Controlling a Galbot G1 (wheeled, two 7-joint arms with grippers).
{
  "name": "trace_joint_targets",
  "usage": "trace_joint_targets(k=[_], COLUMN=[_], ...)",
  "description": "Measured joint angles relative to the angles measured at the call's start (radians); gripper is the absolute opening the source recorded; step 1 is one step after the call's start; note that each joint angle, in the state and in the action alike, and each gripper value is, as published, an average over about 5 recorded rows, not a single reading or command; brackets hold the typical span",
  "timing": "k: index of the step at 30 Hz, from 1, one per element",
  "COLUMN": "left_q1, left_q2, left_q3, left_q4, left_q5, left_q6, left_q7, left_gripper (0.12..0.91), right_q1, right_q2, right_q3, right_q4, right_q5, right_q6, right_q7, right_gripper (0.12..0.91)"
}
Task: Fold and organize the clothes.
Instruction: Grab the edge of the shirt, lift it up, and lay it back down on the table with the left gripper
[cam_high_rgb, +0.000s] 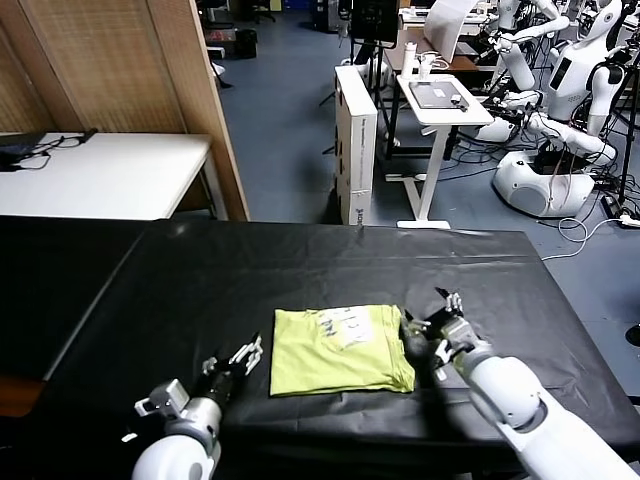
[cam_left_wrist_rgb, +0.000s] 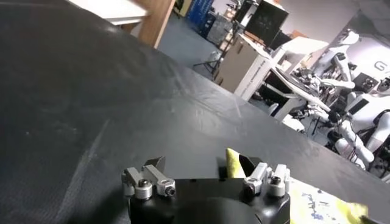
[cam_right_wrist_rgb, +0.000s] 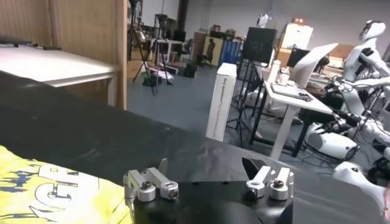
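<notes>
The T-shirt lies folded into a neat, roughly square packet on the black tablecloth that covers the counter, toward the near edge and a little right of its middle. Its top face shows a pale print near the far edge, and the lime fabric lies flat, with the lower right corner reaching slightly outward. The left end effector rests low over the cloth just beside the shirt's left edge — its fingers spread apart, gripping nothing, and pointing toward the fabric without clearly touching it. In the left wrist view the same end effector shows its two finger pairs wide apart, with a yellow-green corner of the shirt standing up between them and more of the printed fabric beyond to one side. The right end effector is moving in the air by the shirt's right edge, above the cloth and not touching the fold there. Its fingers are likewise spread and hold nothing. The right wrist view shows that end effector with jaws apart over bare black cloth, the shirt with its blue-and-white print lying off to one side. Beyond the counter stand a white table, a tall white box and other white robots.
</notes>
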Motion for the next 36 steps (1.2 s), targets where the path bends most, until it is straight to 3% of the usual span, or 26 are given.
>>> trace_joint_targets(k=[5, 9, 13, 17, 22, 25, 28, 33, 36], left_q1=[0.004, 0.0, -0.004, -0.01, -0.028, -0.031, -0.029, -0.017, -0.011], left_q2=[-0.02, -0.04, -0.054, -0.053, -0.052, -0.052, -0.052, -0.053, -0.054], left_q3=[0.014, 0.024, 0.04, 0.118, 0.133, 0.133, 0.133, 0.133, 0.133], left_q4=[0.04, 0.075, 0.103, 0.168, 0.19, 0.192, 0.188, 0.172, 0.165], left_q5=[0.086, 0.116, 0.137, 0.174, 0.17, 0.153, 0.142, 0.13, 0.125], left_q6=[-0.109, -0.182, -0.224, -0.277, -0.271, -0.261, -0.256, -0.251, -0.25], left_q7=[0.059, 0.082, 0.084, 0.082, 0.094, 0.093, 0.093, 0.092, 0.093], left_gripper=[0.907, 0.907, 0.907, 0.907, 0.892, 0.828, 0.714, 0.434, 0.326], right_q1=[-0.073, -0.132, -0.195, -0.196, -0.194, -0.192, -0.189, -0.182, -0.177], right_q2=[0.0, 0.002, 0.002, -0.001, 0.001, 0.003, 0.003, 0.006, 0.008], right_q3=[0.098, 0.171, 0.218, 0.215, 0.21, 0.205, 0.199, 0.188, 0.181], right_q4=[0.043, 0.072, 0.11, 0.116, 0.117, 0.119, 0.12, 0.118, 0.117], right_q5=[0.068, 0.081, 0.084, 0.082, 0.08, 0.077, 0.073, 0.063, 0.06], right_q6=[0.056, 0.073, 0.071, 0.063, 0.052, 0.047, 0.046, 0.046, 0.045], right_q7=[-0.02, -0.031, -0.036, -0.036, -0.035, -0.034, -0.033, -0.033, -0.032], right_gripper=[0.907, 0.907, 0.907, 0.907, 0.907, 0.907, 0.907, 0.907, 0.907])
